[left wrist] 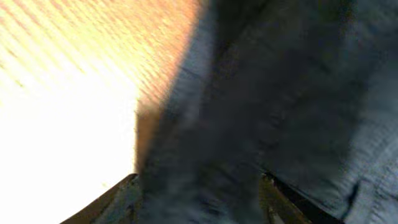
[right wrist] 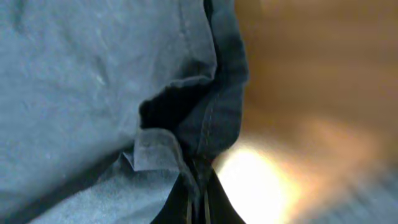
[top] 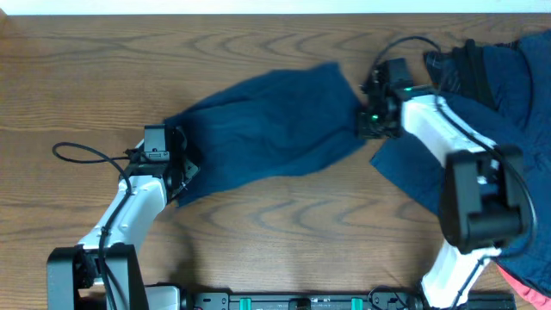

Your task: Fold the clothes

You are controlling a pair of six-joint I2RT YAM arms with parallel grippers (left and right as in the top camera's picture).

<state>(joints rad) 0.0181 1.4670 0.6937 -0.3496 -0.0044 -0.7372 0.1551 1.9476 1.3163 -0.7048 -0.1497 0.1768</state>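
Observation:
A dark navy garment lies stretched across the middle of the wooden table, between both grippers. My left gripper is at its lower left end. In the left wrist view its fingers are partly open around a thick bunch of the dark cloth. My right gripper is at the garment's right end. In the right wrist view its fingers are pinched shut on a folded hem of the blue cloth.
More navy clothes are piled at the right edge, and some spread under the right arm. A pink item shows at the bottom right corner. Bare wood lies to the left and along the front.

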